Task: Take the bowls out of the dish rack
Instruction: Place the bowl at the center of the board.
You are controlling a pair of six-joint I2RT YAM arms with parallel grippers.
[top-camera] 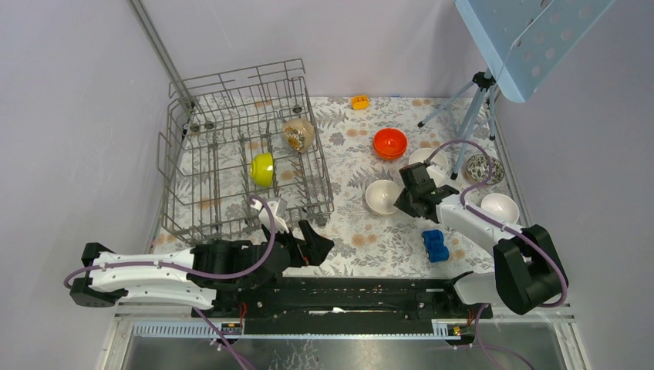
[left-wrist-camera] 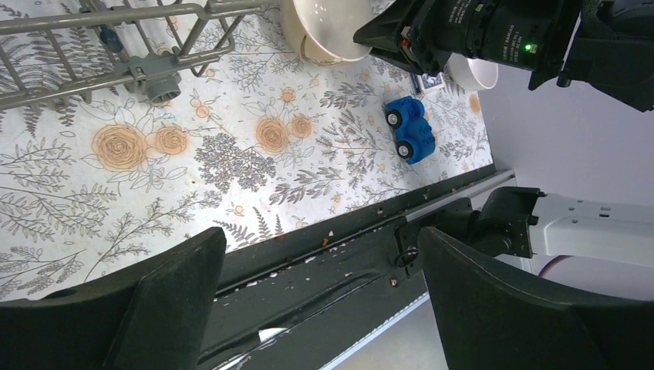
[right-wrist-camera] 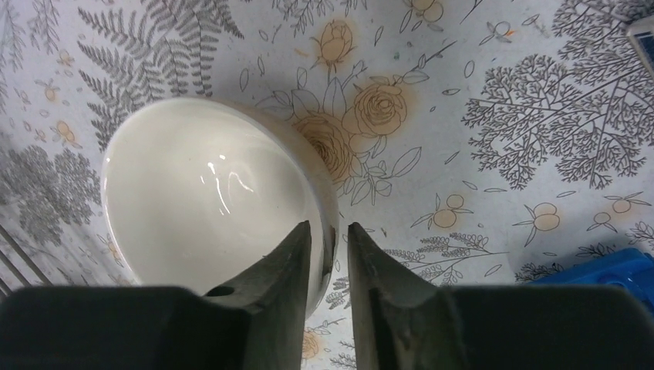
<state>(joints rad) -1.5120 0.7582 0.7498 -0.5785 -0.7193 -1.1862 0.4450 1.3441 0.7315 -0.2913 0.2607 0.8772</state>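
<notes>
The right gripper [right-wrist-camera: 329, 227] sits narrowly parted astride the rim of the white bowl [right-wrist-camera: 208, 208] on the floral mat [right-wrist-camera: 501, 116]; the left gripper [left-wrist-camera: 320, 243] gapes wide, empty.

A blue toy car [top-camera: 436, 246] and a yellow block [top-camera: 360, 102] lie well apart on the floral cloth [top-camera: 362, 231].

The top camera sits high up behind the arms and looks down on the whole desk [top-camera: 362, 235]. The left wrist camera is well above the desk, tipped sideways, looking past the left gripper [left-wrist-camera: 320, 247] to the blue toy car [left-wrist-camera: 409, 129]. The right wrist camera looks down from very near on one white bowl [right-wrist-camera: 208, 208]. All three see that bowl.
</notes>
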